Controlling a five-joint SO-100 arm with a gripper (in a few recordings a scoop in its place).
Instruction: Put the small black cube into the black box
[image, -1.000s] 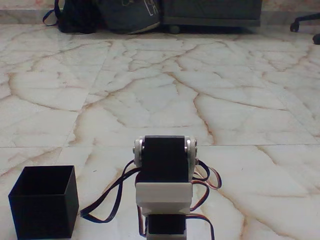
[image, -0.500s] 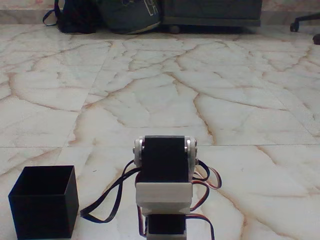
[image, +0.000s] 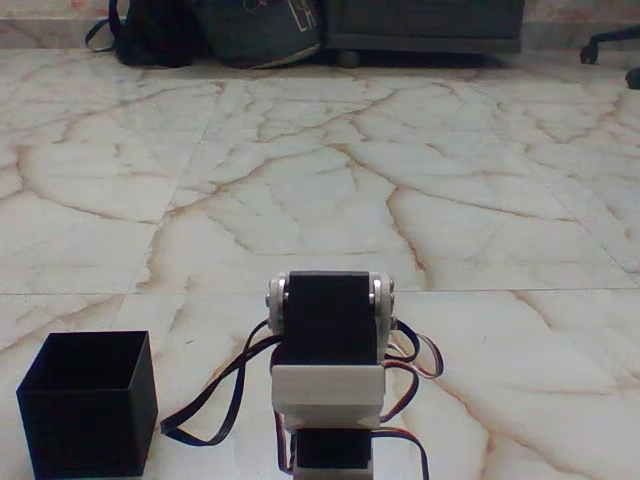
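Note:
The black box (image: 88, 405) stands open-topped on the marble floor at the lower left of the fixed view. To its right, at the bottom centre, the arm is folded down: a black servo block in a white frame (image: 329, 340) with wires looping out on both sides. The gripper's fingers are hidden behind this block. The small black cube is out of view.
Veined marble floor (image: 330, 180) stretches away beyond the arm. Dark bags (image: 215, 30) and a cabinet base (image: 425, 25) line the far edge, with chair wheels (image: 610, 45) at the top right.

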